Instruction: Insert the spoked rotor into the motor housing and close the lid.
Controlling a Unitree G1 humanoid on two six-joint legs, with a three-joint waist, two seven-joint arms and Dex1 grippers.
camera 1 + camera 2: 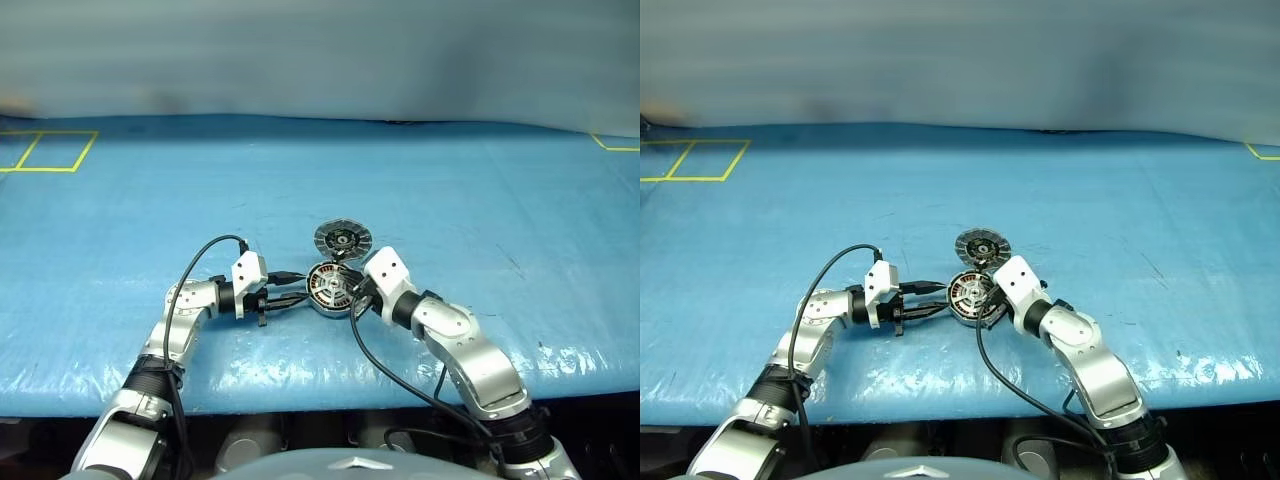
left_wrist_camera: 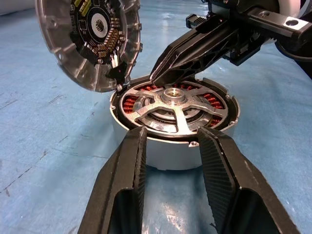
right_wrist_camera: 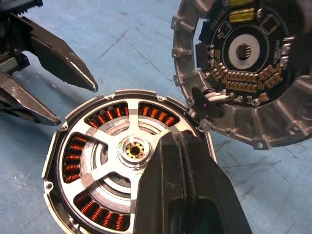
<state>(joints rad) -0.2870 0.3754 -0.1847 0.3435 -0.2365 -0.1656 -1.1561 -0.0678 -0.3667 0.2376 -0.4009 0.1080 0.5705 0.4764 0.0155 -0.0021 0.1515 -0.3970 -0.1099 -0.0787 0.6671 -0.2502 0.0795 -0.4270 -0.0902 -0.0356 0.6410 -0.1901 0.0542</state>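
Left wrist view shows the spoked rotor (image 2: pixel 174 109) already seated inside the motor housing (image 2: pixel 161 151), which rests on the blue table cover (image 1: pixel 480 200). The lid (image 3: pixel 243 68) stands swung up at the housing's rim, its patterned inner face showing. The left gripper (image 2: pixel 170 146) has its jaws part open, straddling the housing's near edge. The right gripper (image 3: pixel 183 161), fingers pressed together, rests its tip on the rotor.

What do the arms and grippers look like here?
Both arms are silver-grey metal segments with black joints and white wrist blocks. The left gripper and right gripper each have two black, tapered fingers with ribbed pads. A black cable loops to each wrist.
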